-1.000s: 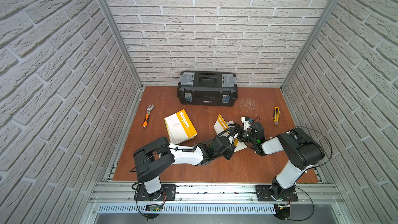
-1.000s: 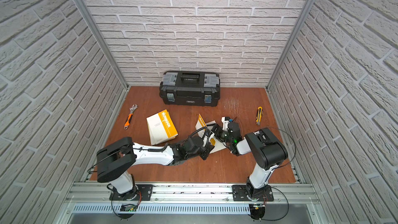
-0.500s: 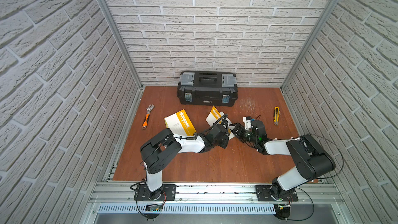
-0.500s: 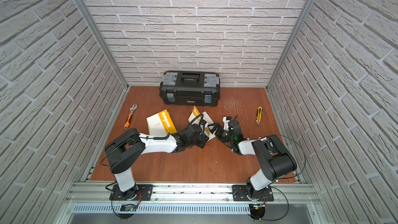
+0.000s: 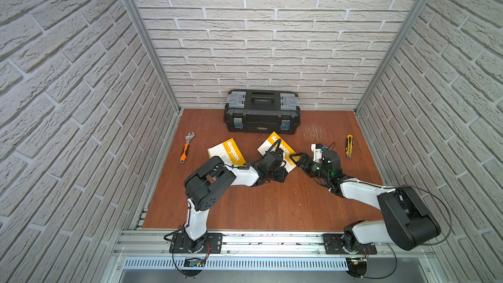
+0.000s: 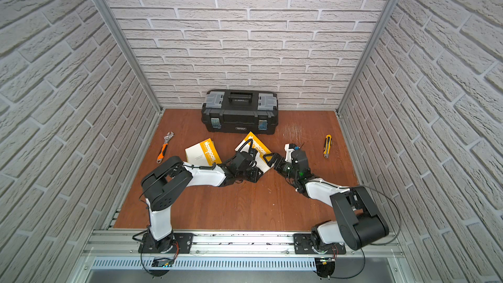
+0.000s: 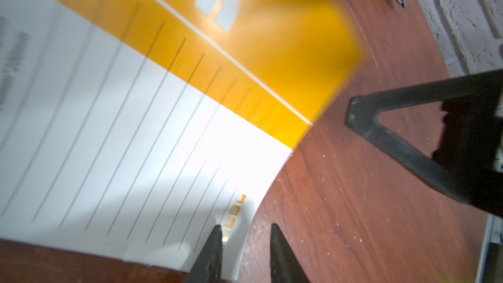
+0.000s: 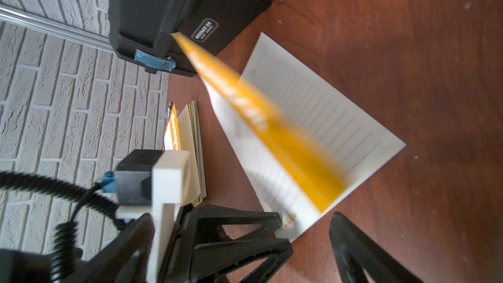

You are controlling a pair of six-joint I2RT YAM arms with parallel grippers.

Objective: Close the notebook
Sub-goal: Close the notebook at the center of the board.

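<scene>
Just in front of the black toolbox [image 5: 261,111], the notebook [image 5: 276,145] lies open on the wooden table [image 5: 245,208]. Its orange cover is tilted up over the lined page, and the white capitals on it read NOTEBOOK. My left gripper [image 7: 245,230] has its fingers parted astride the page's corner, clamping nothing. My right gripper [image 5: 295,158] is spread wide and empty just beside it. A second notebook [image 5: 227,152] carries the same word. The toolbox's plate is too blurred to read.

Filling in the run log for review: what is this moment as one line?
step: closing notebook | centre notebook: cover raised, blurred, not shut | left gripper: open, at page corner | right gripper: open, beside notebook
</scene>
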